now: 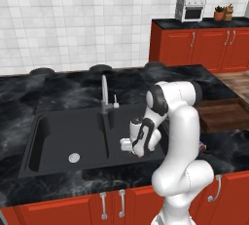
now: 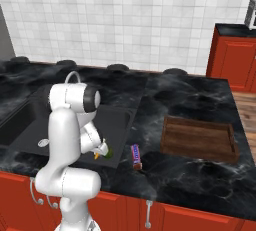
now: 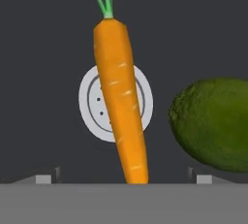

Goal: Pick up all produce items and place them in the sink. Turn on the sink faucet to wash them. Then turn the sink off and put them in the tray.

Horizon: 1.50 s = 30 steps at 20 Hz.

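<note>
So we're down in the right basin of the sink right now, and both produce items are already in there: the carrot lies straight across the round silver drain, green top pointing away from us in the hand view, and the lime sits just beside the drain, off to one side of the carrot and not touching it as far as we can see. Our read is that we're either finishing the drop-off or about to fetch them back out for the tray; we honestly can't tell whether the faucet has run, no water shows. The gripper hovers right over the carrot's tip with its fingers spread wide, one on each side, holding nothing. If a pick is next, it calls for dropping a bit lower toward the drain and closing across the slim body without nudging the lime. Pose-wise, the arm folds forward from the base, elbow high above the sink's front edge, wrist bent steeply down into the basin. The wrapped packet stays on the surface between sink and tray.
</note>
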Motion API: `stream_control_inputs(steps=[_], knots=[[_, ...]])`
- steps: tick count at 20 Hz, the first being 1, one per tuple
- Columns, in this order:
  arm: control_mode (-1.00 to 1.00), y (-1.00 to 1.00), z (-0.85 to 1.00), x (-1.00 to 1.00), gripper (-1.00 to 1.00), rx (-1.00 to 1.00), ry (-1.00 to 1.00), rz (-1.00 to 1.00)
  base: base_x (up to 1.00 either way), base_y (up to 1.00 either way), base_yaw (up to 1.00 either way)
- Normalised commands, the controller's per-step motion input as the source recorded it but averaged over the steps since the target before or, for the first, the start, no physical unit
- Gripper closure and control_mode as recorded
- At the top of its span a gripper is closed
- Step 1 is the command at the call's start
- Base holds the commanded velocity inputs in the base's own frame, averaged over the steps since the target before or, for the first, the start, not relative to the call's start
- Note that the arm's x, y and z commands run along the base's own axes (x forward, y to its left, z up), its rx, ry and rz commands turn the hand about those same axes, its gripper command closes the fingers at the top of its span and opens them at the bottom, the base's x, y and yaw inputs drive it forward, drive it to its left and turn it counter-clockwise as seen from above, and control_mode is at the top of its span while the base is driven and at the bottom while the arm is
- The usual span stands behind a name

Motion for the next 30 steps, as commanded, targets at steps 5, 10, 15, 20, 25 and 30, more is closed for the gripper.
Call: stream_control_inputs(steps=[5, 10, 15, 20, 25, 30], knots=[[-1.0, -0.07, -0.43, 0.41, -1.0, 0.04, 0.02, 0.0, 0.0, 0.0, 0.0], [-1.0, -0.02, -0.52, 0.29, -1.0, 0.01, 0.03, 0.0, 0.0, 0.0, 0.0], [-1.0, -0.05, -0.51, 0.15, -1.0, 0.01, 0.03, 0.0, 0.0, 0.0, 0.0], [-1.0, -0.25, -0.43, 0.01, -1.0, 0.02, 0.01, 0.0, 0.0, 0.0, 0.0], [-1.0, -0.4, -0.49, 0.0, -1.0, 0.06, 0.0, 0.0, 0.0, 0.0, 0.0], [-1.0, -0.45, -0.56, 0.0, -1.0, 0.07, 0.0, 0.0, 0.0, 0.0, 0.0]])
